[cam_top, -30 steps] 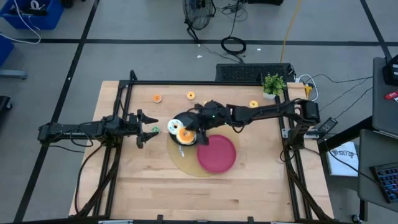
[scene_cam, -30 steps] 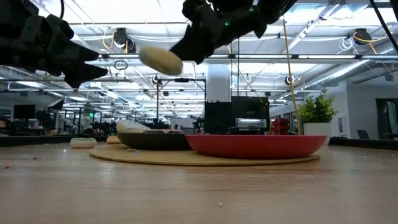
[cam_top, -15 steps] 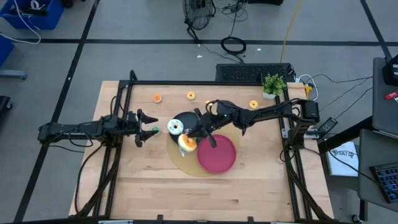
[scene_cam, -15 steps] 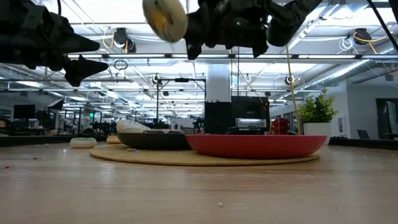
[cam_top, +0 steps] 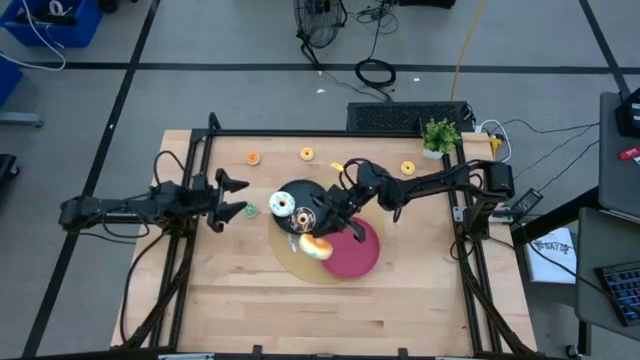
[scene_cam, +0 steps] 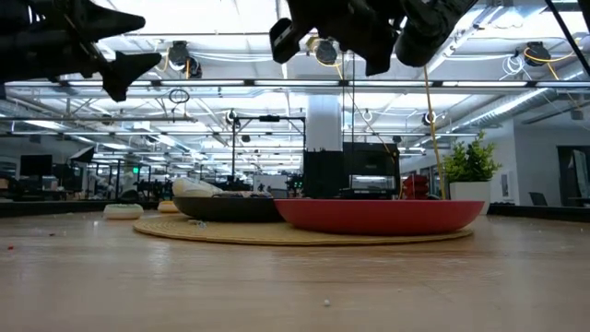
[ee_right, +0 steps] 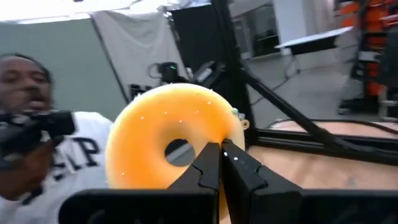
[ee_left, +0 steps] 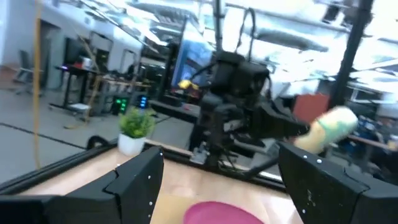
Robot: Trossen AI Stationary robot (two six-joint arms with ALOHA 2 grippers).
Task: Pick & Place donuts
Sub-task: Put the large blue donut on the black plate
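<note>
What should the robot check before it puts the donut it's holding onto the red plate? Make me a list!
1. Grip on the donut: ok. The right gripper is shut on the orange donut, pinching its ring.
2. Donut over the plate: ok, roughly. From above, the orange donut sits over the near-left rim of the red plate.
3. Height above the plate: cannot tell exactly. The low view shows the arm well up, the donut out of sight.
4. Room on the plate: ok. No donut shows on it from above.
5. Left gripper out of the way: ok. It is open, off to the left beside the teal donut.
6. Black plate neighbours: ok. The white donut lies apart from the landing spot.
</note>
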